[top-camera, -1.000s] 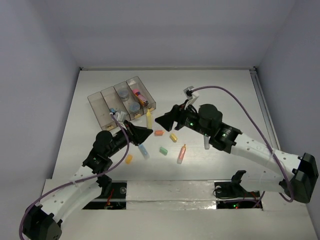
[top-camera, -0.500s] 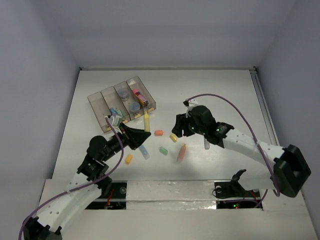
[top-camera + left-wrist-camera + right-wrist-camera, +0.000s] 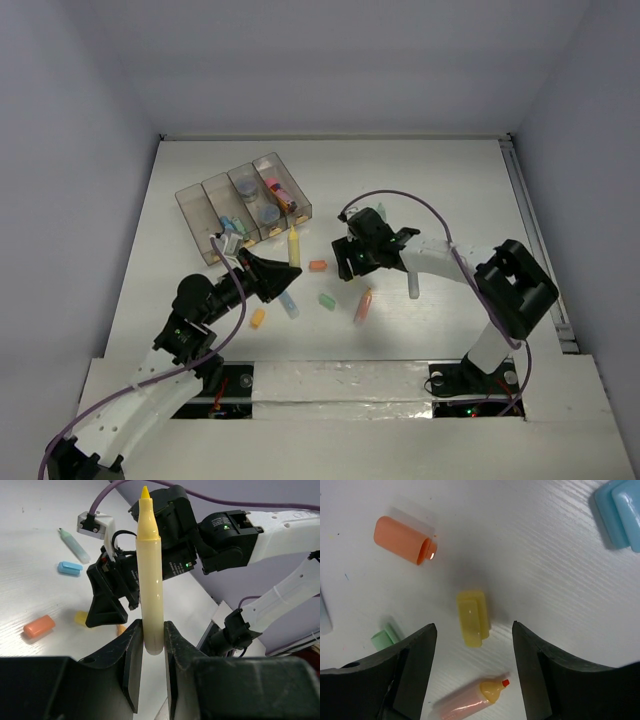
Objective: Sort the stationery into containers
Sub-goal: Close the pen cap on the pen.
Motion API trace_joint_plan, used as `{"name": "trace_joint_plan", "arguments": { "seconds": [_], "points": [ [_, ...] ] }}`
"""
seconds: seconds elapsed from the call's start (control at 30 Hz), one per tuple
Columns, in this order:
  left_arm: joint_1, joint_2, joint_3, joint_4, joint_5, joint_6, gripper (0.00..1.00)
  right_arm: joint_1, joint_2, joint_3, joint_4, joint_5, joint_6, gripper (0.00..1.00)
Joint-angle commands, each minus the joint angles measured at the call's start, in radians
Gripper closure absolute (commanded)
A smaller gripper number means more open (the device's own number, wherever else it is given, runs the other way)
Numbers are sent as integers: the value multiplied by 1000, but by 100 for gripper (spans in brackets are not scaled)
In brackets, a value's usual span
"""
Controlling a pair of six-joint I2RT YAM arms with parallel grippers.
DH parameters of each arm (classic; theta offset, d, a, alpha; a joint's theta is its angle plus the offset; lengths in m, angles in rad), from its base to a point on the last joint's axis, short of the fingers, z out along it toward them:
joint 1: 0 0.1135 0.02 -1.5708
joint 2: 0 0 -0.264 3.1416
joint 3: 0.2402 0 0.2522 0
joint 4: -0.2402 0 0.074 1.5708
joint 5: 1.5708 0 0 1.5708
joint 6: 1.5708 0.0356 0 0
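While the divided tray (image 3: 192, 212) sits upper left in the overhead view, the left end effector (image 3: 291, 272) holds a yellow marker (image 3: 294, 245) just below it. Left wrist: jaws clamp the marker's base, its tip toward the frame's top. Right wrist: the right end effector (image 3: 473, 626), fingers spread apart, frames a yellow marker cap (image 3: 471, 611) on the counter (image 3: 545, 555).

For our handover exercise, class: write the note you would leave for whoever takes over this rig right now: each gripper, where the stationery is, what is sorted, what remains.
Left gripper: shut on a yellow marker, gripped at its base, near the tray.
Right gripper: open, fingers either side of a yellow cap on the table, not touching it.
Done: two grey pots and a pink marker lie in the tray.
Left: yellow marker, yellow cap, orange cap, green cap, pink-orange marker, blue piece.
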Motion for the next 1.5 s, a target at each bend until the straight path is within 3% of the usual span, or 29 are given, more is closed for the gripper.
{"name": "trace_joint_plan", "arguments": {
  "seconds": [0.0,0.2,0.33,0.43,0.5,0.67,0.87,1.03,1.17,1.3,1.47],
  "points": [
    [-2,1,-10,61,10,-5,100,8,41,64,-28,35,-39,34],
    [-2,4,-14,64,5,-5,100,37,109,107,-51,95,-42,36],
    [-2,6,-14,60,4,-5,100,46,135,121,-59,123,-34,42],
    [-2,2,-16,60,0,-5,100,46,141,121,-65,149,-31,54],
    [-2,6,-16,61,0,-5,100,46,141,121,-68,158,-28,69],
    [-2,18,-19,67,5,-6,100,46,80,101,-45,201,4,80],
    [-2,76,-24,144,31,-20,100,46,-199,76,79,296,87,84],
    [-80,154,-16,199,-50,21,100,46,-396,25,350,299,189,84],
    [-157,225,22,170,-164,93,100,56,-430,27,489,259,271,84],
    [-166,268,56,161,-225,143,100,75,-404,30,591,212,337,84],
    [-166,303,67,173,-269,173,100,95,-338,51,604,158,372,84]
  ]
}}
